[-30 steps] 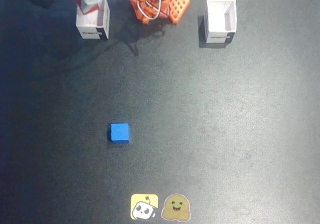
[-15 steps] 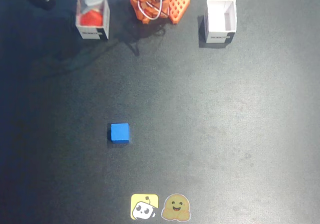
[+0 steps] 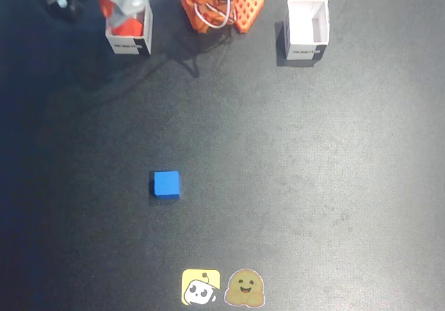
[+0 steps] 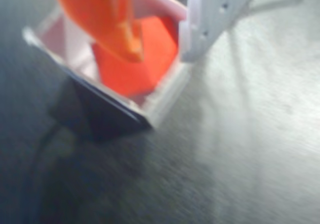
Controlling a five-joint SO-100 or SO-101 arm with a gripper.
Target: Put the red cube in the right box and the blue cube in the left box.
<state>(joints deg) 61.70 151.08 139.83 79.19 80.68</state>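
A small matte orange-red cube (image 4: 137, 63) is seen inside a white open-top box (image 4: 165, 101), with the two-finger gripper (image 4: 160, 41) spread above it; a bright-blue cube (image 3: 167, 184) is left well apart

Hobby/lab robot bench, prob.; dark mat (image 3: 313, 186); two cartoon stickers (image 3: 222, 288); orange 3D-printed arm base (image 3: 222, 5).

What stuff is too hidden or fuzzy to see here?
- Red cube: the wrist view is blurred, so its exact edges are unclear.
- Box in the fixed view: the pincer covers its inside.
- Print on the other box: too small to read.
- Arm base: cut off by the top edge.
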